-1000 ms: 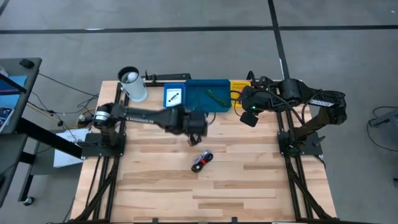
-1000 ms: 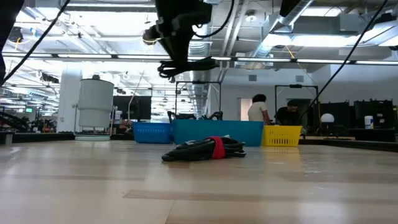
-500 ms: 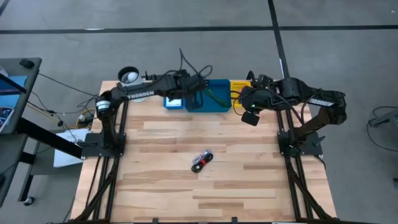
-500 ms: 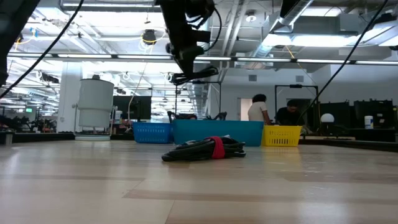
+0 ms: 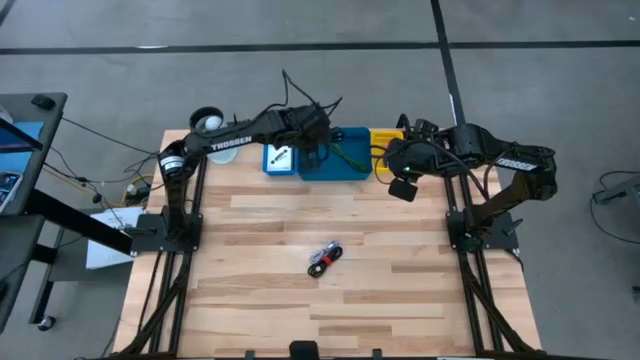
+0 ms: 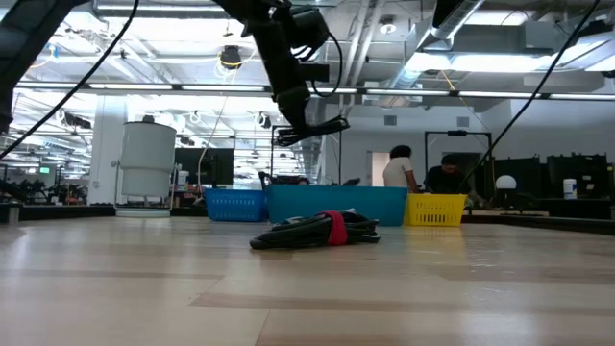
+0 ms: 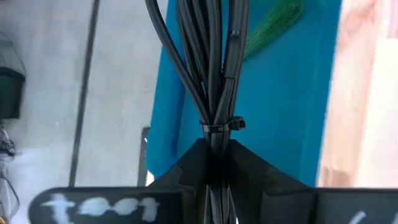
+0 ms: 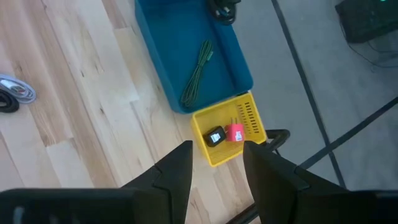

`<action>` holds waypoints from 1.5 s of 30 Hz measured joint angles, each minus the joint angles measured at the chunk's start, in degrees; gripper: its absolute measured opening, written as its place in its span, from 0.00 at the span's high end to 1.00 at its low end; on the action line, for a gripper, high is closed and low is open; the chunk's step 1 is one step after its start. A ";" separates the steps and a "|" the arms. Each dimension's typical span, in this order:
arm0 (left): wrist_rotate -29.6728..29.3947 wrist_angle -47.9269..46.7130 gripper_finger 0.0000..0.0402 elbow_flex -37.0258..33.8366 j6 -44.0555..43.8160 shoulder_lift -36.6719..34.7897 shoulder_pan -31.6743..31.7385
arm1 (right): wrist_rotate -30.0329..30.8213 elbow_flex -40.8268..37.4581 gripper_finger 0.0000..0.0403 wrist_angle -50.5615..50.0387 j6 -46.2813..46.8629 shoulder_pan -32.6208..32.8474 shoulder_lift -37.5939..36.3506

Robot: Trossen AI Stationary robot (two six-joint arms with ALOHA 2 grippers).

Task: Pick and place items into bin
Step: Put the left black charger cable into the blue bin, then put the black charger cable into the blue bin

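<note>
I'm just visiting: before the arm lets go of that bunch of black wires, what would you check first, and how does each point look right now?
1. Left gripper shut on the black cable bundle: ok.
2. Bundle over the wide blue tray: ok, in the high view and the left wrist view.
3. Room in the tray beside the green cable: ok.
4. Right gripper clear of the drop, above the yellow tray: ok.
5. Bundle low enough to drop without bouncing out: cannot tell.
6. Cable with the red band left on the table: not ok.
</note>
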 joint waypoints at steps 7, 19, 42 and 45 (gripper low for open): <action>-1.58 3.67 0.91 0.00 0.78 0.30 0.00 | -0.03 0.00 0.65 0.33 -0.02 -0.02 0.01; -6.04 4.73 0.68 0.00 5.22 0.27 -0.20 | -0.12 0.00 0.65 3.14 1.06 -0.02 0.12; -10.87 -3.63 0.58 0.00 -20.97 -25.73 -7.11 | -0.61 -2.26 0.67 8.84 12.45 4.41 1.26; -9.67 -5.78 0.58 0.02 -24.70 -32.02 -8.54 | -4.79 -6.98 0.67 14.32 12.82 4.99 1.42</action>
